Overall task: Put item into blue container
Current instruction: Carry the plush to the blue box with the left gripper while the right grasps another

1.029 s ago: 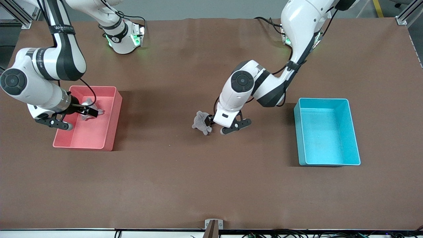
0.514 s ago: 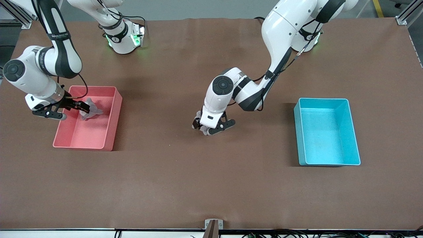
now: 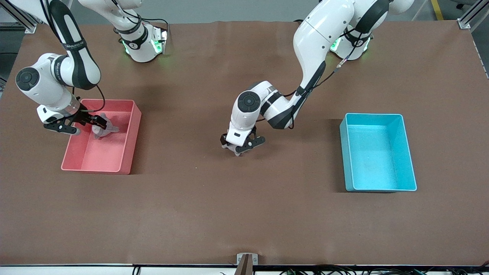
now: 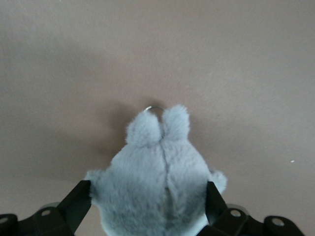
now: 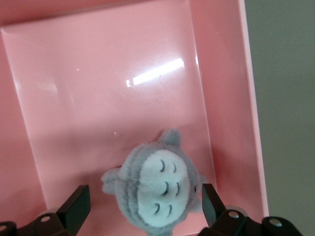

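**Brown tabletop, two bins, two plush toys**

Brown matting covers the tabletop [image 3: 244, 214], and its strip nearest the front camera carries nothing. The blue container [image 3: 408, 152] is the landmark here: it sits toward the left arm's end of the tabletop, open side up, nothing inside it.

Well apart from the blue container, toward the middle of the tabletop and level with the container's middle, the left pincer [image 3: 238, 147] is down at the surface over a grey plush toy [image 4: 157, 184]. The left wrist view shows the toy's furry back and two small ears, a metal ring [image 4: 153, 108] peeking out by the ears, and the dark fingers [image 4: 74, 204] spread wide on either side of the body, close against the fur without squeezing it. The toy lies on the mat.

Farther still from the blue container, at the right arm's end, stands a pink bin [image 3: 131, 141] of about the same size. The right pincer [image 3: 95, 124] hangs inside it, at the part farther from the front camera. Its fingers [image 5: 76, 204] stand wide apart around a second grey plush [image 5: 155, 194], which lies face up on the pink floor beside one wall, white belly and its curved dark markings showing.
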